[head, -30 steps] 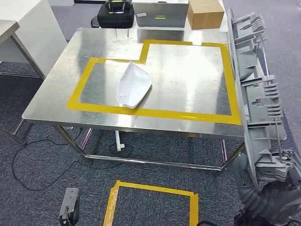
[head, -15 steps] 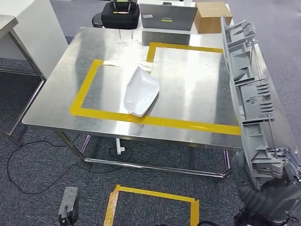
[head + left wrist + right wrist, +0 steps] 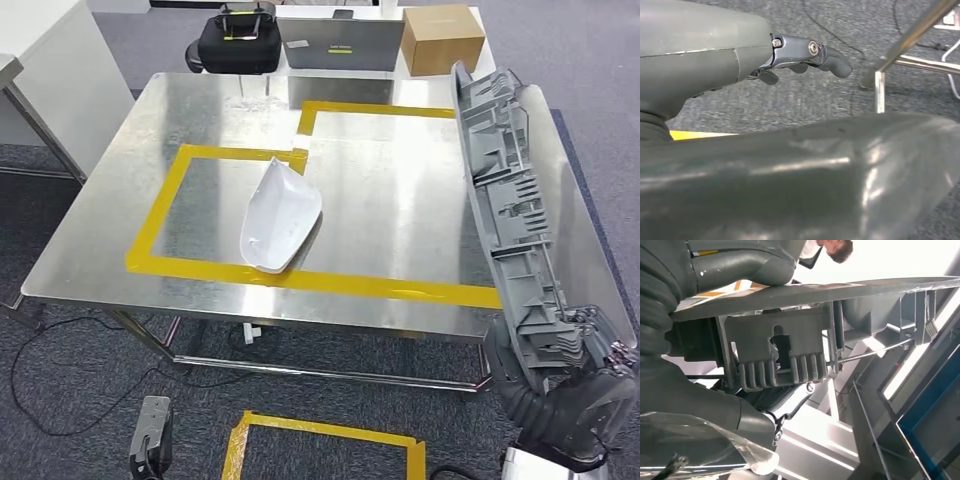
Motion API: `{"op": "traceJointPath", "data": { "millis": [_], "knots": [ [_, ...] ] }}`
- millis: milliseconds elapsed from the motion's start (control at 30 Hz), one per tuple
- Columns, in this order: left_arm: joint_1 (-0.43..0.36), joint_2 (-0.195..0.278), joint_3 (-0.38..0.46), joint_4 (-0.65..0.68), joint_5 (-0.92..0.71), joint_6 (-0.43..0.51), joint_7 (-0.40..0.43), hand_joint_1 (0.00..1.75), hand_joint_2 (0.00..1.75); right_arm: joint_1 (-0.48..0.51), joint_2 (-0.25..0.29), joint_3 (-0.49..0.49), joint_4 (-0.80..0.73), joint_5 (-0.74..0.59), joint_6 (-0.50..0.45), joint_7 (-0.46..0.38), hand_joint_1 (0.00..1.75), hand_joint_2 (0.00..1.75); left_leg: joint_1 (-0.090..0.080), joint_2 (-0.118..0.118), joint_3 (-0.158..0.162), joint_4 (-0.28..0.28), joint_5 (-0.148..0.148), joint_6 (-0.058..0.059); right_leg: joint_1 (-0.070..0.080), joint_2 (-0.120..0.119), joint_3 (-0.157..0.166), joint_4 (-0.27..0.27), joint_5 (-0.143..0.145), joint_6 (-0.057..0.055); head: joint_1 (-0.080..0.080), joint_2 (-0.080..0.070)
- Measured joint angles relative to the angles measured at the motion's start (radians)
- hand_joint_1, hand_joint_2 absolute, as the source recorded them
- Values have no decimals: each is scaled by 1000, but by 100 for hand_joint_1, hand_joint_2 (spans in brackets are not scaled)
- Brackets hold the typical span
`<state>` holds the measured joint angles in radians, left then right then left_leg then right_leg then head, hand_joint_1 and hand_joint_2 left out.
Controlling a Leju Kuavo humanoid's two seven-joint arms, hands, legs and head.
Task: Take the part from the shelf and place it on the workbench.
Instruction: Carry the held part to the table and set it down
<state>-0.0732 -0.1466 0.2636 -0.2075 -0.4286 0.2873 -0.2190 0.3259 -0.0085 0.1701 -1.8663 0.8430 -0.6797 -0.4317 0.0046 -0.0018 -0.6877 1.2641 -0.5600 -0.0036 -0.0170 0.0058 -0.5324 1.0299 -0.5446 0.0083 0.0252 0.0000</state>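
Closer now than a second ago: whole head view has shifted, so the camera moved, and the metal surface (image 3: 392, 180) sits nearer and more square-on, with the long grey ribbed plastic part (image 3: 506, 215) leaning further in over its right side. Right hand (image 3: 562, 385) grips the part at its lower end, fingers mostly buried behind the ribs and clips, so grip detail is hard to read. Left hand (image 3: 806, 52) hangs low over the carpet, fingers curled with nothing in them. White curved shell (image 3: 279, 215) already lies inside the yellow tape outline (image 3: 317, 278). Step looks like carry-to-bench, shelf pickup done; next would be lowering the part flat inside the taped area, clear of the white shell. Part's far tip overlaps the surface edge, height above it unclear. Laptop (image 3: 340, 45), black bag (image 3: 234, 45) and cardboard box (image 3: 441, 38) sit beyond the far edge.
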Motion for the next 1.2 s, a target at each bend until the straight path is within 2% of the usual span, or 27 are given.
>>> {"op": "traceJointPath", "data": {
  "millis": [33,67,100,167,267,300,333,400,433,467,500,533,567,600,667,767,833,900,933,967,1000,1067,1100,1133,1200],
  "knots": [
    [0,0,0,0,-1,-2,0,0,0,-4,-7,0,4,7,1,14,175,175,-3,0,14,-61,52,7,0,2,13,0,-9,3,0,0],
    [1,1,0,0,-2,-4,2,0,0,-10,-17,0,11,7,5,28,175,175,-7,0,30,-113,91,15,1,4,23,-2,-17,7,0,0],
    [1,1,0,1,-3,-6,4,0,0,-19,-31,-1,19,-2,13,42,175,175,-11,-1,43,-153,109,22,0,5,29,-4,-23,12,0,0],
    [1,1,0,1,-8,-9,7,0,0,-40,-63,-11,40,-42,42,59,175,175,-18,0,56,-181,104,32,-2,7,30,-11,-25,23,-2,0],
    [-4,-2,1,1,-15,-12,7,0,0,-63,-106,-40,66,-91,76,57,175,175,-11,-1,79,-231,91,43,0,2,23,-9,-36,39,0,0],
    [-5,-3,2,1,-17,-12,6,0,0,-69,-117,-46,73,-98,81,52,175,175,-7,-2,88,-245,90,46,0,1,6,21,-51,43,2,0],
    [-5,-3,2,1,-18,-12,6,0,0,-74,-127,-50,80,-102,83,48,175,175,-5,-2,95,-251,90,47,-1,0,-25,72,-73,45,5,0],
    [-3,-5,2,1,-19,-13,6,0,0,-83,-140,-58,93,-103,90,48,175,175,-5,-3,103,-253,83,51,-1,0,-105,200,-109,48,7,0],
    [-2,-6,3,1,-20,-14,6,0,0,-86,-145,-63,99,-104,98,56,175,175,-5,-3,109,-252,77,51,-2,0,-137,239,-105,51,7,0],
    [-2,-6,3,1,-21,-15,6,0,0,-91,-151,-71,109,-108,114,67,175,175,-4,-3,117,-251,71,50,-3,-1,-153,240,-79,54,7,0],
    [-2,-7,3,1,-23,-16,6,0,0,-100,-160,-82,123,-117,137,78,175,175,-4,-3,126,-250,63,48,-4,-2,-149,202,-33,57,7,0],
    [-3,-7,3,1,-27,-17,6,0,0,-113,-171,-97,145,-129,165,84,175,175,-3,-3,137,-248,55,45,-5,-3,-132,141,17,60,7,0],
    [-5,-8,3,1,-31,-19,6,0,0,-131,-185,-117,177,-143,197,84,175,175,-4,-3,145,-247,47,41,-5,-4,-109,85,53,61,7,0],
    [-8,-9,3,1,-36,-22,6,0,0,-151,-201,-141,214,-154,228,79,175,175,-5,-3,148,-244,42,37,-4,-5,-87,38,70,59,7,0],
    [-14,-10,2,1,-45,-28,7,0,0,-200,-233,-193,313,-165,284,65,175,175,-8,-2,145,-240,38,30,1,-4,-67,7,61,49,8,0],
    [-18,-12,2,1,-57,-34,8,0,0,-285,-280,-259,479,-150,342,59,175,175,-7,-2,136,-225,27,19,-3,-4,-62,-5,55,31,9,0],
    [-21,-11,2,0,-64,-37,9,0,0,-347,-308,-287,591,-133,368,56,175,175,-5,-1,99,-148,-12,12,-8,-6,-56,-9,53,22,8,0],
    [-22,-11,2,0,-71,-40,10,0,0,-403,-330,-300,696,-116,382,52,175,175,-3,-1,27,-14,-57,7,-8,-7,-53,-8,50,17,8,0],
    [-22,-11,2,0,-73,-41,11,0,0,-427,-340,-302,745,-104,386,52,175,175,-2,-1,-3,34,-64,7,-8,-6,-50,-8,48,16,8,0],
    [-22,-10,2,0,-75,-43,12,0,0,-448,-349,-303,790,-89,387,55,175,175,-2,-1,-19,49,-51,7,-7,-6,-47,-8,46,16,8,0],
    [-22,-10,2,0,-77,-44,12,0,0,-466,-357,-302,837,-72,388,61,175,175,-1,-1,-16,23,-18,9,-8,-5,-42,-8,43,17,8,0],
    [-23,-9,2,0,-81,-46,12,0,0,-503,-371,-300,918,-37,388,78,175,175,-2,-2,27,-95,63,16,-7,-4,-30,-8,35,22,8,0],
    [-24,-8,2,0,-83,-48,12,0,44,-520,-377,-298,955,-22,387,87,131,131,-4,-2,48,-150,87,19,-6,-4,-27,-7,32,26,8,0],
    [-25,-8,2,0,-84,-51,11,0,87,-535,-383,-296,988,-10,384,93,87,87,-5,-2,62,-186,94,21,-5,-4,-28,-7,30,32,7,0],
    [-25,-8,2,0,-85,-57,5,0,175,-555,-392,-292,1043,6,375,94,0,0,-8,-5,67,-209,86,26,-4,-5,-33,-10,32,43,6,0]
  ]
}}
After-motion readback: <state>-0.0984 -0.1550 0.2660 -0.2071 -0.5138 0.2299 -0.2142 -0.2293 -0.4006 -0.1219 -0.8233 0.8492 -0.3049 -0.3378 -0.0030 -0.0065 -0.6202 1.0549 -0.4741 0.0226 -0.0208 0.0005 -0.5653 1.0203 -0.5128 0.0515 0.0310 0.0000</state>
